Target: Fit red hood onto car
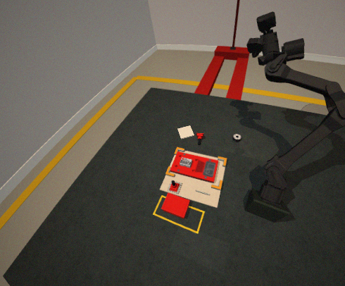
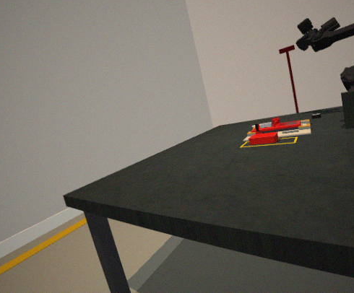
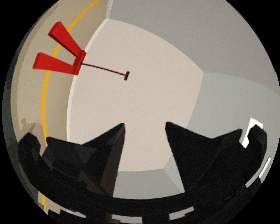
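Note:
The red hood (image 1: 176, 205) (image 2: 264, 138) lies flat-roof up on the table, at the left part of a yellow outline (image 1: 177, 224) (image 2: 270, 145) and close against the jig board's near edge. The red chassis (image 1: 190, 172) (image 2: 288, 125) sits on the pale jig board (image 1: 189, 190) between orange corner brackets. The grey engine block (image 1: 185, 162) is on its left part. Small dark spots show on the deck around it; the pegs are too small to make out clearly. My gripper (image 3: 145, 126) is open and empty, raised high and far from the hood, facing the wall.
On the jig board stands a small red part with a black knob (image 1: 174, 185). Behind the jig lie a pale square (image 1: 186, 132), a red and black piece (image 1: 200, 135) and a small wheel-like ring (image 1: 236, 137). A red floor stand (image 1: 232, 52) (image 3: 79, 62) is beyond the table.

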You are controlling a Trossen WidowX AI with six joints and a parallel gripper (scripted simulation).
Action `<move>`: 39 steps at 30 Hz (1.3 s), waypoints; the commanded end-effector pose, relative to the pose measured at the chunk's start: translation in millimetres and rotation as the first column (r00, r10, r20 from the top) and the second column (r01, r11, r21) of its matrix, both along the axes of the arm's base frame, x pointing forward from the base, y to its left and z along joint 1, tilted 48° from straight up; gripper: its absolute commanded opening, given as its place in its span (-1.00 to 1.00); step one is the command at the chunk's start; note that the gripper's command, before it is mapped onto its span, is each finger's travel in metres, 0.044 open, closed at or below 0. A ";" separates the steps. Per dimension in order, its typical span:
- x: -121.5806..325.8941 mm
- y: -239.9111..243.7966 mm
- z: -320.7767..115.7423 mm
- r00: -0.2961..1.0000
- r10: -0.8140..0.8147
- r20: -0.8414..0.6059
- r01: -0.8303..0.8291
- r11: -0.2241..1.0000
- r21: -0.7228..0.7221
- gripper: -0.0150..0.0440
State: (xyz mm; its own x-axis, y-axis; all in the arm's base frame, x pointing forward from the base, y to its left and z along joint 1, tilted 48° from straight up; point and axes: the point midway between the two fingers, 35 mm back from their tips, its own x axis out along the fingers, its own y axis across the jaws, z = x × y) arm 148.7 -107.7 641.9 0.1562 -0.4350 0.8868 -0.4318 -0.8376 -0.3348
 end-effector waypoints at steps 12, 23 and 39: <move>73.7 0.7 -30.2 0.979 0.056 -0.197 -0.045 0.997 0.058 1.00; 174.7 18.6 -87.1 0.825 0.011 -0.565 -0.003 1.000 0.016 1.00; 284.5 52.5 -196.0 0.354 -0.239 -0.904 0.017 0.968 -0.249 1.00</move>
